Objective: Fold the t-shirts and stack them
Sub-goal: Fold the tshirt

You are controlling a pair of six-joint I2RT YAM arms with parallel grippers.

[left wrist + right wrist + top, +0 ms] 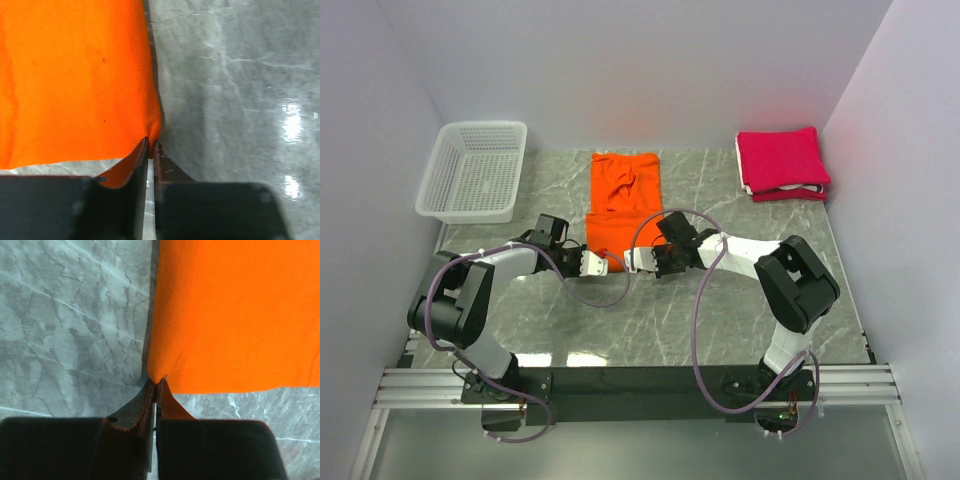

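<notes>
Top external: fixed high behind arms [480, 290], aimed down and forward. Far view; whole marble table [720, 320] covered, white mesh basket [475, 170] and crimson folded stack [782, 163] included at far edge.

Left wrist: mounted just behind left gripper [151, 145], aimed along fingers onto tabletop. Very close; only corner of orange t-shirt [75, 75] and bare marble framed.

Right wrist: mounted likewise behind right gripper [156, 382], equally close, same downward aim.

Shared by all three views: near edge of orange t-shirt, one corner shown per wrist view.
</notes>
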